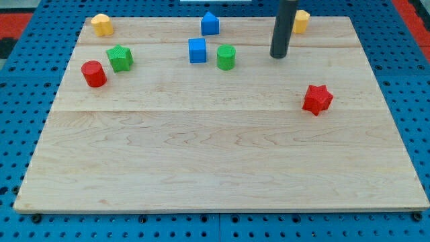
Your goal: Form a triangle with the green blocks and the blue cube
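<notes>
While my tip [279, 56] rests on the wooden board [222, 168] near the view's top, touching no block — it is a bare rod with no jaws to open or clench — the red star [317, 99] lies nearest the viewer, below and right of it. Left of my tip sit the green cylinder [226, 58], then the blue cube [197, 51] just beside it; well apart further left are the green star [120, 58] and red cylinder [94, 74]. Beyond — a blue triangular block [210, 24] up-left, a yellow block [302, 21] just right behind the rod, another yellow block [101, 25] far left.

Bright, even overhead light; soft short shadows hug each block on the wooden board [222, 161]; focus sharp; faint glare.
</notes>
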`<state>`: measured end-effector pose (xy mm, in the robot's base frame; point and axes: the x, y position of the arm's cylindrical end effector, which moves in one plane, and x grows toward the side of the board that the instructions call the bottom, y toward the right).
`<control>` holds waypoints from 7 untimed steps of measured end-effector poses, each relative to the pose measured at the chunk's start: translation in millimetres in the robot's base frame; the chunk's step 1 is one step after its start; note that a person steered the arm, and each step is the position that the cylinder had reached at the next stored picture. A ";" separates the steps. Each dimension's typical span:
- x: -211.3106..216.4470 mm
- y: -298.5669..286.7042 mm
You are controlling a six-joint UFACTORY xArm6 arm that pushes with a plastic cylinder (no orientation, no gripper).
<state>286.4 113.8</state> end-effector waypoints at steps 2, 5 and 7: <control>-3.8 -167.4; -9.2 -191.9; -9.8 -180.2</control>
<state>276.6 -66.4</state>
